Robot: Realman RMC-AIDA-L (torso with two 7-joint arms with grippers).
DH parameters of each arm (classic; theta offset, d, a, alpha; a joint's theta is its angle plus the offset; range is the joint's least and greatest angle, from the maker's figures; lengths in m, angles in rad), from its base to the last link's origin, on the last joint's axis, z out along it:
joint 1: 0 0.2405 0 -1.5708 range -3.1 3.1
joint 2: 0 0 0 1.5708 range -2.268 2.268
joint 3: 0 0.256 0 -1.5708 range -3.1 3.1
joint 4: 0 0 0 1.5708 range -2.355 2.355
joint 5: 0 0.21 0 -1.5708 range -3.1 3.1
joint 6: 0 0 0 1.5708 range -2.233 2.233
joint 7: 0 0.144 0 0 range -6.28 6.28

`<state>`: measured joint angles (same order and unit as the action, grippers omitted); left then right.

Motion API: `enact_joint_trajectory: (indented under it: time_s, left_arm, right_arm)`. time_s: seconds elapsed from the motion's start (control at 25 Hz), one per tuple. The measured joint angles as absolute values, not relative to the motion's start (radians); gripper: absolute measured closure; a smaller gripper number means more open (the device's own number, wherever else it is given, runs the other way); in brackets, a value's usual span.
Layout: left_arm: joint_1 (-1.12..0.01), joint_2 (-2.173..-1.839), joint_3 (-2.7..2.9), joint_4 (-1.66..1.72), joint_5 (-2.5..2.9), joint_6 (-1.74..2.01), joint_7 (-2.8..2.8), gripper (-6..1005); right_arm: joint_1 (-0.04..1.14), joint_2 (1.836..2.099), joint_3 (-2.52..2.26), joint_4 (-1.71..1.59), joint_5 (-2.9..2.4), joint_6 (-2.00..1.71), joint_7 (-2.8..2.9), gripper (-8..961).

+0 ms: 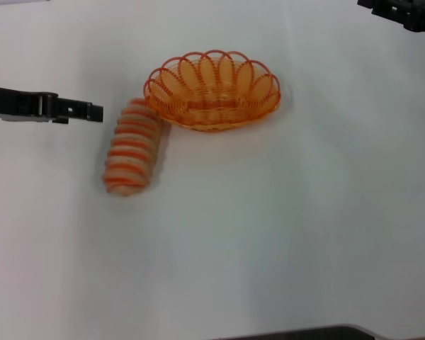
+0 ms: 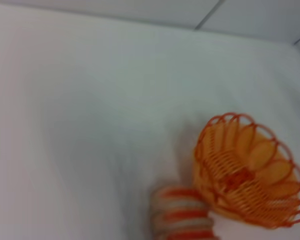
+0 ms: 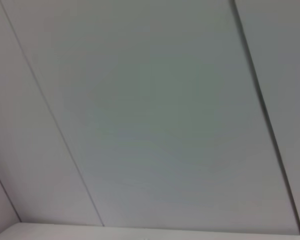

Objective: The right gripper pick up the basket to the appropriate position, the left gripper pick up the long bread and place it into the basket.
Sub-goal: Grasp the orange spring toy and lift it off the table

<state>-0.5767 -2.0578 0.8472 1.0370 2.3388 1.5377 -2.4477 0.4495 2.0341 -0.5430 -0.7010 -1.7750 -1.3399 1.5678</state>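
Resting upright on the white table (image 1: 283,234), the basket (image 1: 212,91) holds nothing: its orange wire floor and scalloped rim show bare in both the head view and the left wrist view. The long bread (image 1: 132,146) lies on the table outside the basket, on the robot's left of it, with its far end just beside, perhaps touching, the rim. The left gripper (image 1: 95,112) reaches in from the left edge of the head view, its tip near the far end of the bread but apart from it; whether its claw is wide or narrow cannot be told from this side-on angle. Part of the right gripper (image 1: 404,13) shows at the top right corner, well apart from the basket, claw state not discernible.
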Motion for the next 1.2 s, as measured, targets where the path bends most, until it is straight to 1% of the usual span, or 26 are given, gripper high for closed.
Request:
enact_joint_trajectory:
  time_s: [0.04,0.16,0.28,0.4,0.92,1.2]
  left_arm:
    - [-0.583,-2.06,0.863,1.05,2.362,1.538,-2.472,157]
    - [-0.6,-2.088,0.913,1.117,2.448,1.538,-2.536,158]
    - [-0.618,-2.135,0.929,1.212,2.567,1.539,-2.588,158]
    - [-0.633,-2.159,0.945,1.241,2.624,1.544,-2.623,159]
    - [-0.659,-2.163,1.099,1.213,2.7,1.503,-2.76,161]
    - [-0.703,-2.163,1.126,1.164,2.735,1.514,-2.795,160]
  right_arm:
    - [0.452,2.033,-0.543,-0.701,-1.775,-1.336,1.57,195]
    - [0.457,2.033,-0.544,-0.701,-1.777,-1.317,1.579,195]
    - [0.461,2.032,-0.545,-0.701,-1.777,-1.304,1.585,195]
    - [0.466,2.032,-0.544,-0.701,-1.777,-1.285,1.593,196]
    - [0.484,2.033,-0.566,-0.701,-1.777,-1.276,1.598,196]
    - [0.491,2.036,-0.597,-0.701,-1.778,-1.262,1.598,196]
